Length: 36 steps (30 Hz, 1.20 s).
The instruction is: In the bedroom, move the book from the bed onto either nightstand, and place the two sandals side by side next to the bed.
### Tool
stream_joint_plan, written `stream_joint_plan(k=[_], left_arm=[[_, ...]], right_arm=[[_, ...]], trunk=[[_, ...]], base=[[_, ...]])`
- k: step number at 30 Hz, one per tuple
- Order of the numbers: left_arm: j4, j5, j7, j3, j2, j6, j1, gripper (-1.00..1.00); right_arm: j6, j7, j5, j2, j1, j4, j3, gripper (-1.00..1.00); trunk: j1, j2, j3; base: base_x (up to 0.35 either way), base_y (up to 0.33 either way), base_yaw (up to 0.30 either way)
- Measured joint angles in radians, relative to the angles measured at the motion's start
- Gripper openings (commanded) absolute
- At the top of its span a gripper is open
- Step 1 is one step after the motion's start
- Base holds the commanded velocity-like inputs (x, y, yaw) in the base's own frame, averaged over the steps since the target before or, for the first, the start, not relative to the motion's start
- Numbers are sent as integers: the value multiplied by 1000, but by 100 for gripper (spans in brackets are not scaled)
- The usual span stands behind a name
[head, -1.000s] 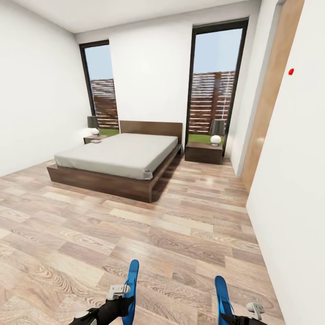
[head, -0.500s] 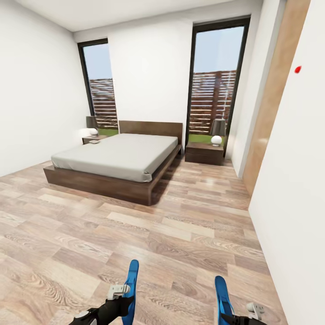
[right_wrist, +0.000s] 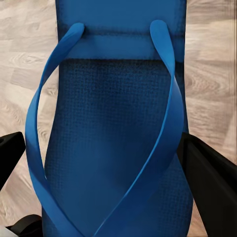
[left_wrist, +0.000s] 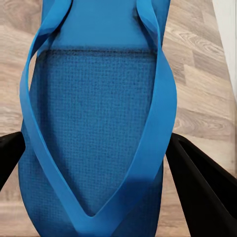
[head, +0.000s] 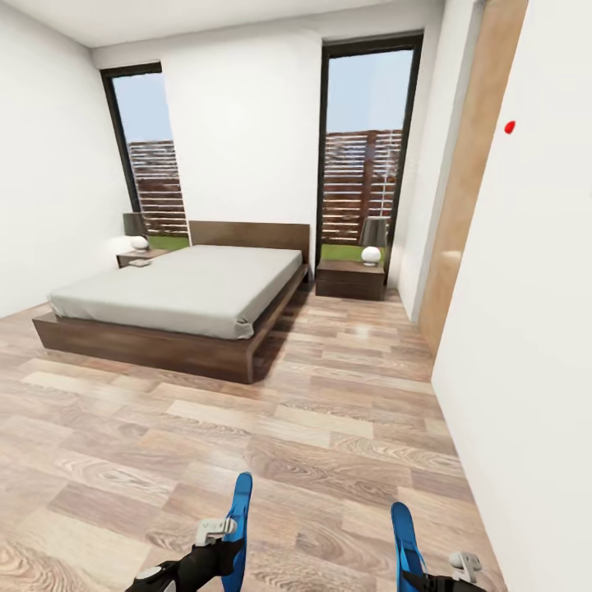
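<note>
Your left gripper [left_wrist: 94,153] pinching one blue sandal [left_wrist: 96,118], right gripper [right_wrist: 98,158] pinching the other sandal [right_wrist: 116,123] (both upright), bed [head: 177,288] lying well ahead.

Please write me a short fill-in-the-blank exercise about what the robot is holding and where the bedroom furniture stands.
1. Each pincer is shut on a bright ____ sandal: the left pincer holds the left sandal, the right pincer the right sandal.
2. The bed has a plain grey-white mattress on a dark ____ frame.
3. A lamp with a round white base stands on the right nightstand, in front of a tall ____.
4. The floor is made of wood ____.

Missing words: blue; brown; window; planks
</note>
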Motion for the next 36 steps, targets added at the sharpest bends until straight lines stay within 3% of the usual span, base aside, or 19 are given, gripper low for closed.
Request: stream_joint_plan(k=[8,22,36], left_arm=[[0,1,1,0,0,1,0,-100],[0,2,1,0,0,2,0,-100],[0,1,1,0,0,2,0,-100]], right_arm=[[0,-2,0,0,0,0,0,-100],[0,-2,1,0,0,0,1,-100],[0,-1,1,0,0,0,2,-100]], trunk=[[0,0,0],[-1,0,0],[-1,0,-5]], base=[[72,0,-35],[322,0,-10],[332,0,-221]])
